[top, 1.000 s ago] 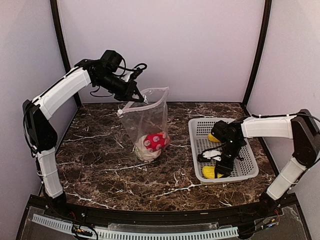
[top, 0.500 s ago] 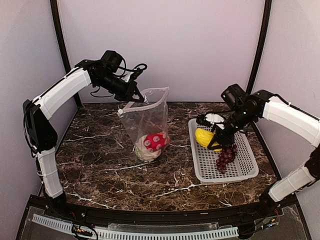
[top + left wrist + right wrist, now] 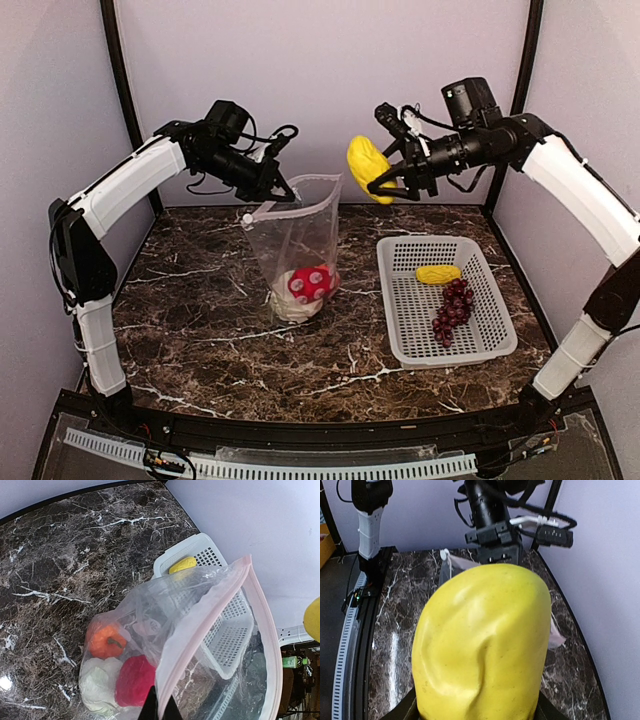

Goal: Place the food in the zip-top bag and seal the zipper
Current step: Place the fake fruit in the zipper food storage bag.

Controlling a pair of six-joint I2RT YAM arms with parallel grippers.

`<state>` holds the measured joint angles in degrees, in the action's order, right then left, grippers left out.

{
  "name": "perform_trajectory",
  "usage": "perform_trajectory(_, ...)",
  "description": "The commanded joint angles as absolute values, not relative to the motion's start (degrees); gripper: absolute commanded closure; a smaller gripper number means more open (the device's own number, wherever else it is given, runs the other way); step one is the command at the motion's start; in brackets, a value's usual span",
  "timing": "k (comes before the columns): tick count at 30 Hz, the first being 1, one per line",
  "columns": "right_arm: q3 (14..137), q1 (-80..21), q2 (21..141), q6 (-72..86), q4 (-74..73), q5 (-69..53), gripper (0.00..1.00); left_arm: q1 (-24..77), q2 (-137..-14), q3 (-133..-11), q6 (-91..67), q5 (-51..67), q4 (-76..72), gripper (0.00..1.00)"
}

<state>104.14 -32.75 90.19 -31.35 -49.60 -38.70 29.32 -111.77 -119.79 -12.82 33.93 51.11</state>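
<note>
The clear zip-top bag (image 3: 295,245) stands open on the table. My left gripper (image 3: 272,192) is shut on its whitish-pink zipper edge (image 3: 210,615), holding the mouth up. Inside lie the red piece with pale spots, orange pumpkin (image 3: 106,640) and white cauliflower (image 3: 97,687). My right gripper (image 3: 385,172) is shut on a large yellow piece (image 3: 366,160), held in the air just right of and above the bag's mouth; it fills the right wrist view (image 3: 480,645). A smaller yellow piece (image 3: 438,273) and the dark purple grape bunch (image 3: 450,308) lie in the basket.
The white perforated basket (image 3: 400,330) sits on the dark marble table to the right of the bag. Black frame posts stand at the back corners, and pale walls close in the back and sides.
My right gripper lifted the large yellow piece out of the basket, up and leftward to beside the bag's mouth. The left gripper and the bag stayed put.
</note>
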Motion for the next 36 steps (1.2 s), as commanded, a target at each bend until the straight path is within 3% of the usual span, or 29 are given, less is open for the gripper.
perform_trajectory(1,111.58,-35.14,94.99,-24.51,-42.59,-46.0,0.59,30.85,-111.56,-120.28,-13.64,35.39,49.85,0.99)
perform_trajectory(11,114.9,-38.82,102.51,-14.41,-27.33,-45.79,0.59,31.73,-111.38,-122.51,-13.21,34.52,51.26,0.99)
perform_trajectory(23,112.0,-39.1,108.4,-14.84,-20.04,-45.53,0.56,31.73,-110.86,-123.38,-11.67,33.11,52.78,0.99)
perform_trajectory(33,110.87,-39.11,110.0,-13.7,-19.19,-44.94,0.29,31.73,-110.76,-122.92,-11.04,32.01,53.26,0.99)
perform_trajectory(36,110.56,-39.12,108.99,-13.81,-19.6,-44.98,0.26,31.73,-110.76,-122.81,-10.83,31.86,53.26,0.99)
